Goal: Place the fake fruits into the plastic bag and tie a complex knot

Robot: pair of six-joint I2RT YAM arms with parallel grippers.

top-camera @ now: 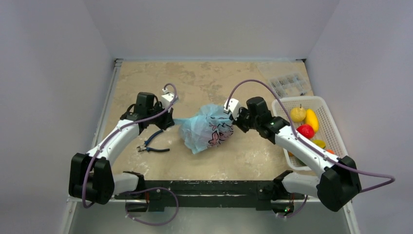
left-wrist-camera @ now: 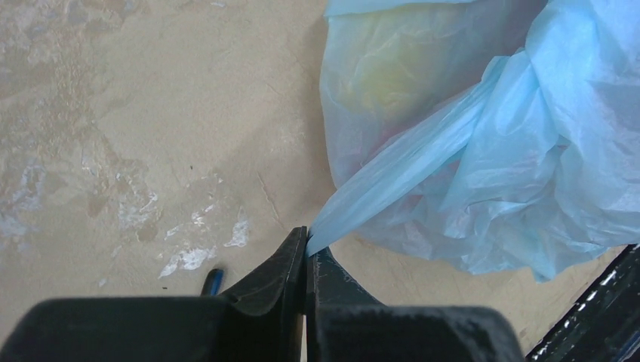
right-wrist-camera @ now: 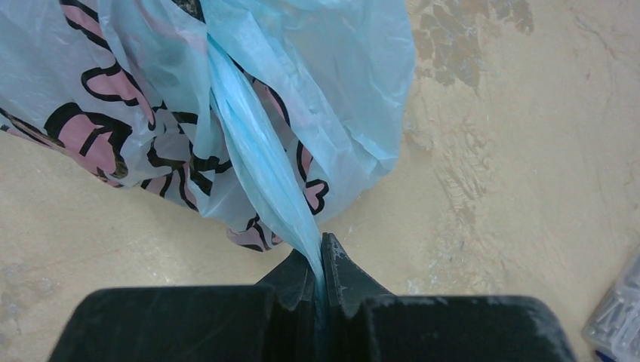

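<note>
Pinching a taut strip (left-wrist-camera: 407, 162) of the plastic bag (top-camera: 204, 129), the left hand (left-wrist-camera: 306, 253) is clamped tight, left of the bag. The right hand (right-wrist-camera: 321, 264) is clamped on another strip, right of the bag. The bag sits mid-counter (top-camera: 243, 156), with a yellowish shape showing through. Fake fruits (top-camera: 306, 130) lie in the white basket (top-camera: 311, 99) right of the bag, pliers (top-camera: 152, 145) left of it.

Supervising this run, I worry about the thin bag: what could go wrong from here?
The handle strips of the plastic bag could tear or slip where the left gripper and right gripper pinch them at their very tips. Several fake fruits lie in the white basket; knotting now would probably leave them out.
</note>
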